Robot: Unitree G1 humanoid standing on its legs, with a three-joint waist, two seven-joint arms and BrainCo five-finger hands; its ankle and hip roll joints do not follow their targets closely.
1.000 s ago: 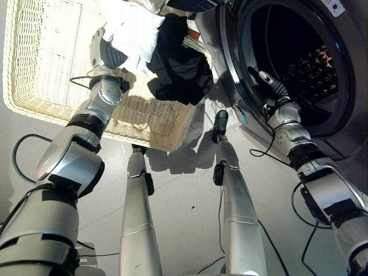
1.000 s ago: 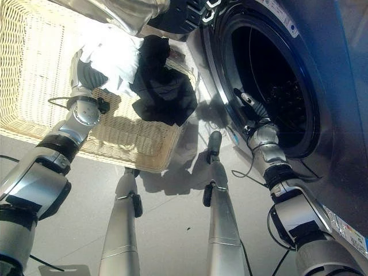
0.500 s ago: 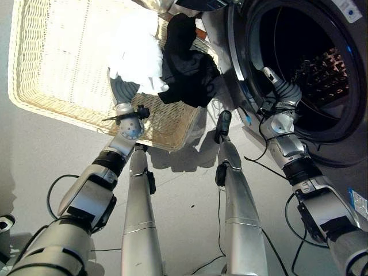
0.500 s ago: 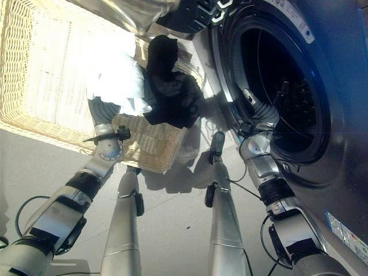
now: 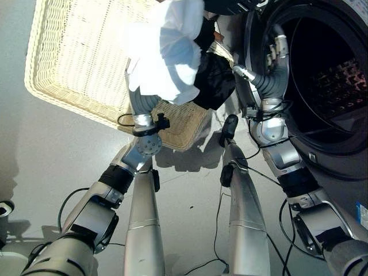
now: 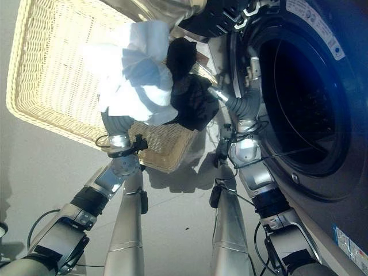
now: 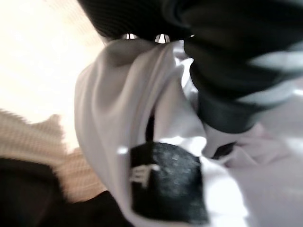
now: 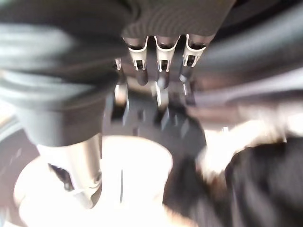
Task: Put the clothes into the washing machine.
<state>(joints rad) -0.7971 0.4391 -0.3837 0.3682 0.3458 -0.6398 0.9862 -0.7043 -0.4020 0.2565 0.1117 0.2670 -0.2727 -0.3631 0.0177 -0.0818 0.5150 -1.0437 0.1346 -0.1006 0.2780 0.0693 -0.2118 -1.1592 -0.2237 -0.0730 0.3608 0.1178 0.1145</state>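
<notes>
Left hand (image 5: 142,99) grips white cloth (image 5: 164,52) over the basket (image 5: 75,57); right hand (image 5: 270,72), fingers straight, at the washer (image 5: 322,75) rim beside black cloth (image 5: 215,77)

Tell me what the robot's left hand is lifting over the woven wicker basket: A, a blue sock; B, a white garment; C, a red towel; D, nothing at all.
B: the left hand is buried in a bunched white garment raised above the pale woven wicker basket, with a black garment hanging beside it.
</notes>
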